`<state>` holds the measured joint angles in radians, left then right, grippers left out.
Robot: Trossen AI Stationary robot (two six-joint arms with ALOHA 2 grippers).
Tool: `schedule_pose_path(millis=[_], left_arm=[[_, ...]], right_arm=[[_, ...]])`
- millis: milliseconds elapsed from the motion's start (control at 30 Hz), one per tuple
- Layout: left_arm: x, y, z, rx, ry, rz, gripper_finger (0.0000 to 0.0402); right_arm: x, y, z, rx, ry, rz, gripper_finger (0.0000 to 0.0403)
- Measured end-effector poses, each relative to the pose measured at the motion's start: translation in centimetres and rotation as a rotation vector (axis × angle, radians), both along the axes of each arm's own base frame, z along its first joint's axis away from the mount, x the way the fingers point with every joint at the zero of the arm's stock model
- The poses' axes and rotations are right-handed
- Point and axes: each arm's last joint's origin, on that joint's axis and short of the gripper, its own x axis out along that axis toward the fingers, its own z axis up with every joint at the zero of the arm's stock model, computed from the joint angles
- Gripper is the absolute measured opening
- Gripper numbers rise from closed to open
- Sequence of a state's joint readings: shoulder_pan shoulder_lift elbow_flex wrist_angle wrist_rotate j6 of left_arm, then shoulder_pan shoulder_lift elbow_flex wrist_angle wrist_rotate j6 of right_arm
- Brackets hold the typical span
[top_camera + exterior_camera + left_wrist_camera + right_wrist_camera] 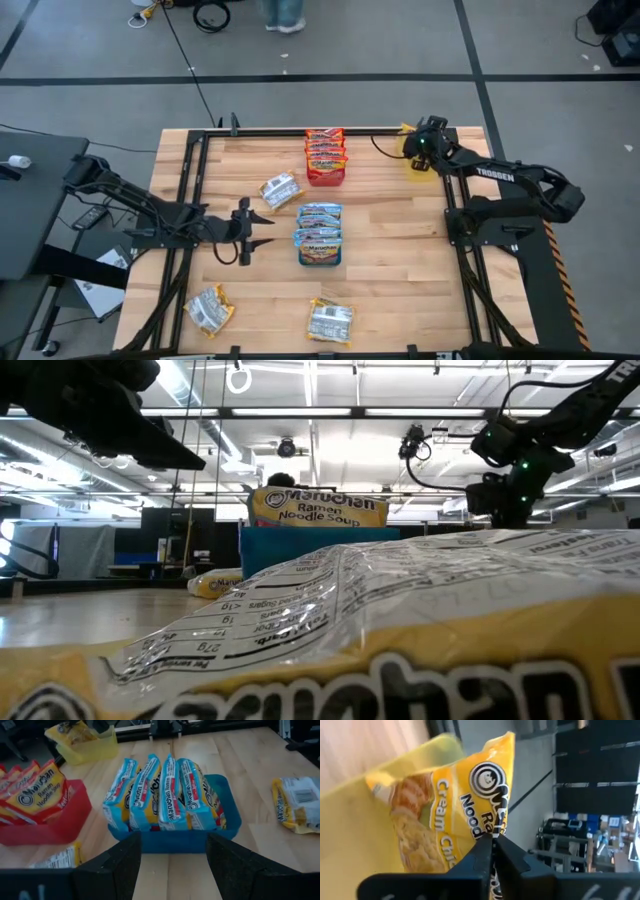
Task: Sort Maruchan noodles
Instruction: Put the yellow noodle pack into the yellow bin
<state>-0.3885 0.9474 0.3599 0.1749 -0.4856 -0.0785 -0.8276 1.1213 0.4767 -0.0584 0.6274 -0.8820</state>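
Several blue-silver noodle packets [165, 790] stand on edge in the blue tray [319, 258]. Red-orange packets [325, 148] fill the red tray [50, 832]. Three yellow-orange packets lie loose on the table [280, 190], [210, 310], [330, 322]. My left gripper [265, 231] hovers open just left of the blue tray, its fingers [125, 865] facing the tray's wall [172, 842]. My right gripper [425, 150] is over the yellow tray [418, 165] at the table's far right, shut on a yellow-orange packet [445, 810]. My right gripper [493, 842] pinches the yellow-orange packet between its two fingers at one edge of the printed face [487, 827]. The packet reaches out beyond the fingertips, over the yellow tray [350, 830]. Whether its far end rests in the tray, I cannot tell.
The red tray sits at the far middle of the table, the blue tray just nearer, and the yellow tray at the far right corner. One loose packet [400, 640] lies close in front of the low camera. Bare wood lies right of the blue tray [400, 260].
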Motion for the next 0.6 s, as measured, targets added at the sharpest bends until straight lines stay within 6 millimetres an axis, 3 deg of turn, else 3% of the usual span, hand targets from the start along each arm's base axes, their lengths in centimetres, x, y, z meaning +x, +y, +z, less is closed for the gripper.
schedule_pose_path(millis=[233,367,467,600], left_arm=[[-0.9,0.9,0.5,-0.134,0.000,0.044,0.0221],[-1.2,1.7,0.5,-0.241,0.028,0.056,0.0221],[-1.3,2.3,0.4,-0.299,0.061,0.047,0.0221],[-1.1,2.8,0.3,-0.316,0.082,0.008,0.0221]], right_arm=[[-0.4,0.1,-0.3,0.041,-0.005,-0.046,0.0105],[0.3,-0.2,1.7,0.015,-0.112,-0.135,0.0162],[0.7,-0.1,4.2,0.092,-0.278,-0.270,0.0185],[0.4,0.1,7.4,0.310,-0.659,-0.551,0.0189]])
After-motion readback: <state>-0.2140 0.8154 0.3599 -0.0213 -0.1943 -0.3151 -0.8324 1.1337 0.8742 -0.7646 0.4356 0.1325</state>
